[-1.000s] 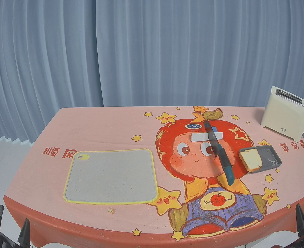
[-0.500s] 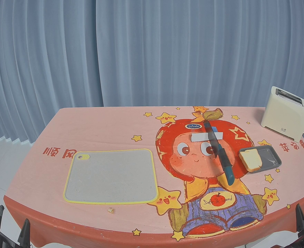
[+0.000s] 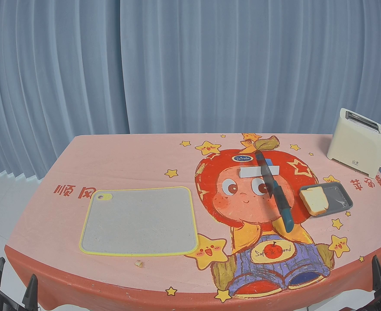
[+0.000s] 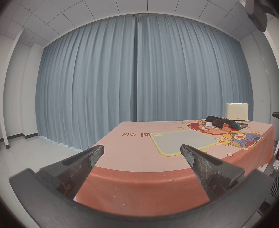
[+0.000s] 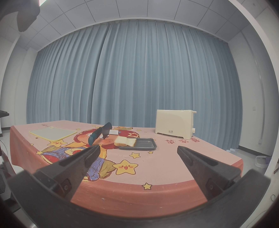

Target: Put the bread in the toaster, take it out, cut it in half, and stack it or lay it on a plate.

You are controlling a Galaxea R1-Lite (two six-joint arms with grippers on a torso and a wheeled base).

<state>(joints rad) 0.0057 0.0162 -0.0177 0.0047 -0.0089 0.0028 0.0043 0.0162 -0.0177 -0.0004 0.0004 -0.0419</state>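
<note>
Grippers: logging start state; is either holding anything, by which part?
Nothing held: left gripper and right gripper are open, empty; bread lies on the tray.

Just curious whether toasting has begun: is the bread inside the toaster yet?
Out. The bread lies on the grey tray, apart from the toaster, whose top slot looks empty.

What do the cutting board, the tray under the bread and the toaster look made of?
Cutting board: probably plastic, matte speckled grey face with a yellow rim. Tray: likely metal, dark grey with a faint sheen, perhaps coated. Toaster: smooth cream shell, plastic or painted metal; cannot tell which.
</note>
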